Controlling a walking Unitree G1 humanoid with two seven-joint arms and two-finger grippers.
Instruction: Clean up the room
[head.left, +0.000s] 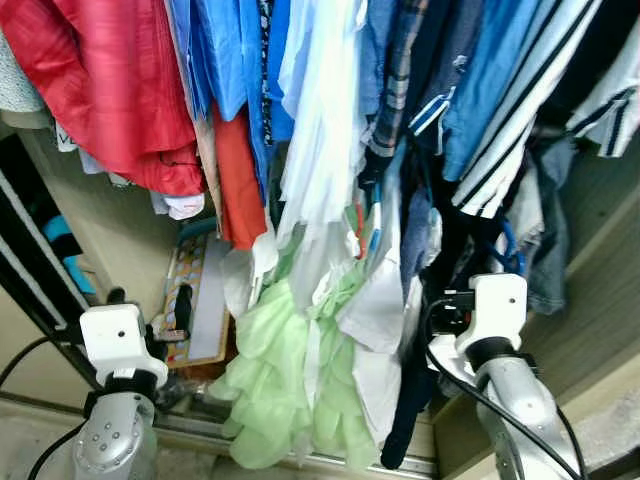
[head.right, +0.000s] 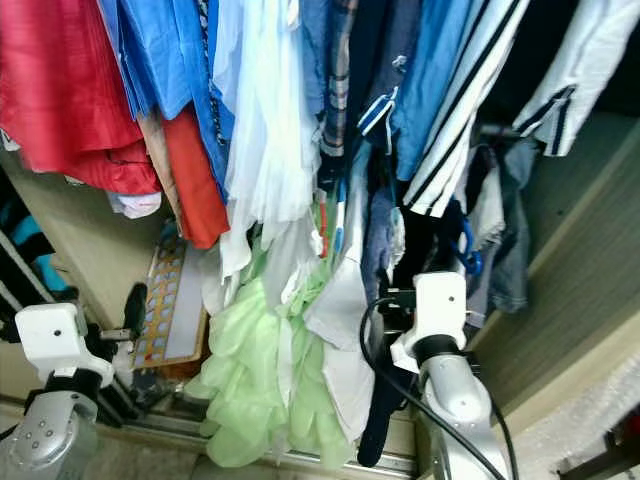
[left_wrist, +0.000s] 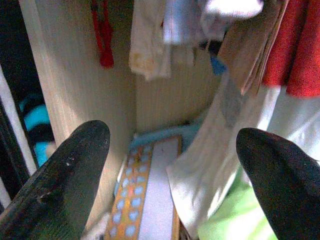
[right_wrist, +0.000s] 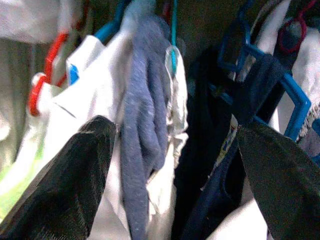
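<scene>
Grippers: right gripper raised among hanging clothes at the closet's right side, fingers spread wide with nothing between them, pointing at a grey-blue garment and a navy garment just beyond. Left gripper raised at the closet's left, fingers likewise wide apart and empty, pointing toward the floor corner.

Closet: pale wood wall on the left, wood panel on the right.

Hanging clothes, packed close:
- red shirt, upper left
- blue shirts, beside it
- orange-red garment, below the blue
- white sheer garment, centre
- plaid shirt
- striped shirt, right
- light green ruffled garment, hanging lowest, near the floor track
- white cloth, touching the green one

Smaller items:
- patterned flat board leaning in the left corner, border of blue shapes
- blue hanger, carrying the navy garment
- red hanger, at the white clothes
</scene>
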